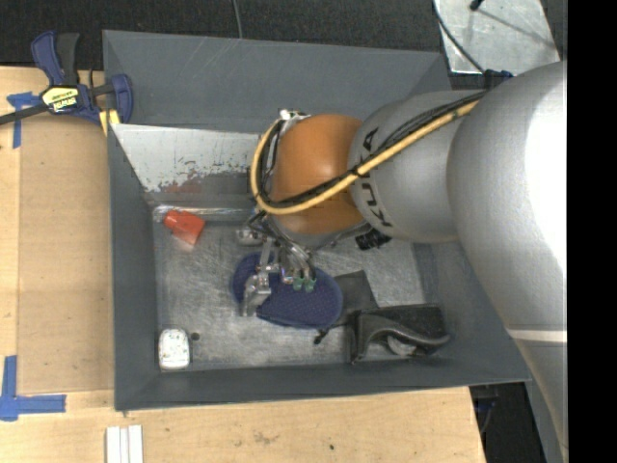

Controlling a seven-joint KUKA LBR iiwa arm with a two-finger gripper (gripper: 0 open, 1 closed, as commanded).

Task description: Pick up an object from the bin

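My gripper hangs low over the middle of the bin floor, right above a dark blue oval pad. Its fingers reach down onto the pad's left end, and I cannot tell from here whether they are spread or closed on it. A black folded strap-like thing lies just right of the pad, near the bin's front wall. An orange block rests to the upper left of the gripper, by the back wall.
A small white rounded object sits in the front left corner of the bin. The arm with its orange cover and yellow cable covers the bin's right and back parts.
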